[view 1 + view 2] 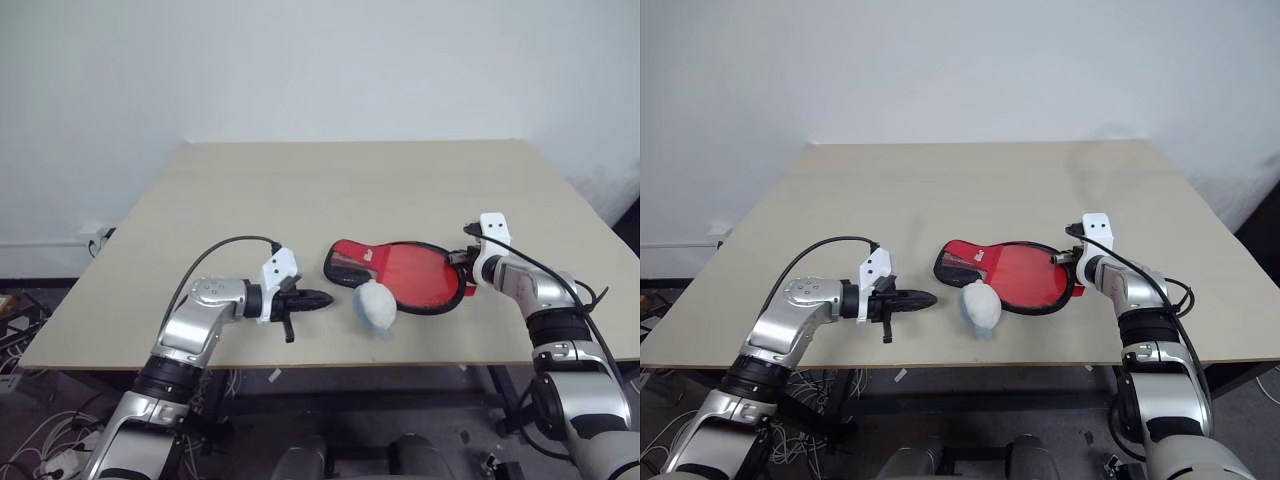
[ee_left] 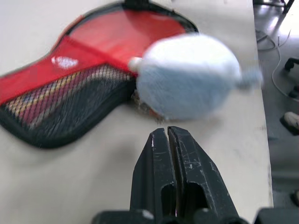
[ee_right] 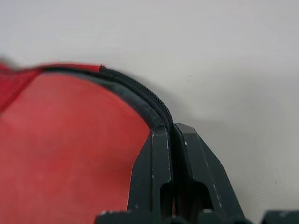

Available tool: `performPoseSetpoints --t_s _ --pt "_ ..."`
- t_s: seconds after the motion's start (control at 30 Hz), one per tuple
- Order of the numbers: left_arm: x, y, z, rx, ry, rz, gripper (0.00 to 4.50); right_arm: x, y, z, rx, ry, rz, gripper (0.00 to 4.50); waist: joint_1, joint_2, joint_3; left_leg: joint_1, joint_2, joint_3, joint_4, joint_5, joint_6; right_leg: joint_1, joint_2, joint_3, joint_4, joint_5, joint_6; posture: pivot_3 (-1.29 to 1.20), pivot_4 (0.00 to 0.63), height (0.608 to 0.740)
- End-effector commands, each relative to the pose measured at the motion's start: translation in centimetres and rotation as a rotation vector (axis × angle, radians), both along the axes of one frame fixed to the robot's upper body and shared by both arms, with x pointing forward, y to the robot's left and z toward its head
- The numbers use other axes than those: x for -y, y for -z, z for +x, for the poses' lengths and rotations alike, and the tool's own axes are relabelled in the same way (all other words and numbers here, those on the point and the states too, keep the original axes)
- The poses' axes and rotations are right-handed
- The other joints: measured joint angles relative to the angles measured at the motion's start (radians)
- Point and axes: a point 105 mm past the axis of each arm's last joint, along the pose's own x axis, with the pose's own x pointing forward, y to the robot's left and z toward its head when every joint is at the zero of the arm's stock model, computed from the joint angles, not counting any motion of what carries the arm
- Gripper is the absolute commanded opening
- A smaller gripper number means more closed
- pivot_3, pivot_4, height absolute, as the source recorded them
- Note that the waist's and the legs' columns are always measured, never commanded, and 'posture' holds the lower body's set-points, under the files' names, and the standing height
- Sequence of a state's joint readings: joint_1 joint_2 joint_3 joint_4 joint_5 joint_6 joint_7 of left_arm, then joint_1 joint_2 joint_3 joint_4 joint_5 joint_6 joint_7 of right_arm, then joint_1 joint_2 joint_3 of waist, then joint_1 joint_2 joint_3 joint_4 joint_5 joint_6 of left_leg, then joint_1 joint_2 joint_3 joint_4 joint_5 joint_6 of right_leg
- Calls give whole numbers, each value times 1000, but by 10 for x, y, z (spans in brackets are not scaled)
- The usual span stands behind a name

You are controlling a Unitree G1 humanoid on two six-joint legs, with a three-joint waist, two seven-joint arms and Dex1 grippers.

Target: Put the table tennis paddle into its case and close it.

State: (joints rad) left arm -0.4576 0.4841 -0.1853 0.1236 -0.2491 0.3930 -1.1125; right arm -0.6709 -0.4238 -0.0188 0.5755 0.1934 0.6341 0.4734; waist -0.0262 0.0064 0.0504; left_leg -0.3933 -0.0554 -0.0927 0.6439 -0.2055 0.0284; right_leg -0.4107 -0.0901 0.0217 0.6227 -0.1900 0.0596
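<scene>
Table (image 1: 300, 190): beige, case (image 1: 420, 275) lying flat between both grippers.
Left gripper (image 2: 167, 135): jaws shut, empty, just short of greyish tag (image 2: 187, 74); mesh pocket visible beyond.
Right gripper (image 3: 172, 129): jaws pinched on case's zip edge.

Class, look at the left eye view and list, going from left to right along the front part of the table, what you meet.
Left gripper, shut on nothing → handle end of the case → pale round tag → round red end of the case → right gripper, shut at the case's edge.
</scene>
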Motion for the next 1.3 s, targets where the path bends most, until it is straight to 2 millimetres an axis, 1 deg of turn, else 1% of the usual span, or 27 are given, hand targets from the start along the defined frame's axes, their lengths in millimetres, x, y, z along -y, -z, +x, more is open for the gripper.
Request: performPoseSetpoints --t_s 0.03,0.17,0.27,0.37,0.43,0.5,0.53,0.57,0.6,0.63,0.73,0.83,1.03,1.13,1.3 --pt "17 -28 7 58 34 -70 0 -16 -13 1 61 -95 -2 24 -2 0 0 0 0 0 0 0 0 0 0 0 0 0 0 0 0 740" --pt "30 -31 6 62 82 -76 0 -21 -19 1 93 -108 46 954 -20 0 0 0 1 1 0 0 0 0 1 1 0 0 0 0 0 740" --pt "34 -31 6 62 98 -70 497 -17 -24 5 121 -79 35 1699 -22 0 0 1 2 0 0 0 0 0 2 1 0 0 0 0 0 740" --pt "36 -30 6 62 115 -62 1324 -12 -30 10 166 -54 -16 2515 -22 0 0 1 2 0 0 0 0 0 2 1 0 0 0 0 0 740" --pt "37 -30 4 46 129 -67 1814 -12 -38 13 210 -47 -12 2538 -22 1 0 1 2 1 0 0 0 0 2 1 0 0 -1 0 0 740" --pt "37 -31 0 16 152 -88 2329 -18 -47 13 252 -79 15 2538 -22 1 0 1 2 0 1 0 0 0 2 1 0 0 -1 0 0 740" --pt "36 -31 -2 2 163 -92 2533 -23 -51 11 265 -107 29 2538 -22 1 0 1 2 0 1 0 0 0 2 1 0 0 -1 0 0 740" --pt "36 -31 -4 -5 174 -90 2834 -28 -52 10 268 -132 37 2538 -22 1 1 1 2 0 1 0 0 0 2 1 0 0 -1 0 0 740" --pt "36 -31 -4 -7 180 -88 3007 -30 -52 9 268 -147 42 2538 -22 1 1 1 2 0 1 0 0 0 2 1 0 0 -1 0 0 740" --pt "36 -30 -4 0 181 -77 3342 -35 -51 6 261 -176 40 2538 -22 1 1 1 2 0 1 0 0 0 2 1 0 0 -1 0 0 740" --pt "40 -29 -6 -20 197 -66 4096 -47 -41 -2 233 -241 24 2538 -22 1 1 1 2 0 1 0 0 0 3 1 0 0 -1 0 0 740" --pt "45 -19 -5 -7 207 -1 4096 -56 -32 -5 209 -260 30 2538 -21 1 1 1 2 0 1 0 0 1 3 1 0 0 -1 0 0 740" --pt "52 -2 -5 -20 241 86 4096 -61 -31 -5 208 -265 34 2538 -21 1 1 1 2 0 1 0 0 1 3 1 0 0 -1 0 0 740" --pt "50 11 1 24 230 175 4096 -62 -31 -5 212 -268 38 2538 -20 1 1 1 2 0 1 0 0 1 3 1 0 1 -1 0 0 740" --pt "50 21 11 92 212 252 4096 -64 -31 -5 216 -267 40 2538 -20 1 1 1 2 0 1 0 0 1 3 1 0 1 -1 0 0 740"
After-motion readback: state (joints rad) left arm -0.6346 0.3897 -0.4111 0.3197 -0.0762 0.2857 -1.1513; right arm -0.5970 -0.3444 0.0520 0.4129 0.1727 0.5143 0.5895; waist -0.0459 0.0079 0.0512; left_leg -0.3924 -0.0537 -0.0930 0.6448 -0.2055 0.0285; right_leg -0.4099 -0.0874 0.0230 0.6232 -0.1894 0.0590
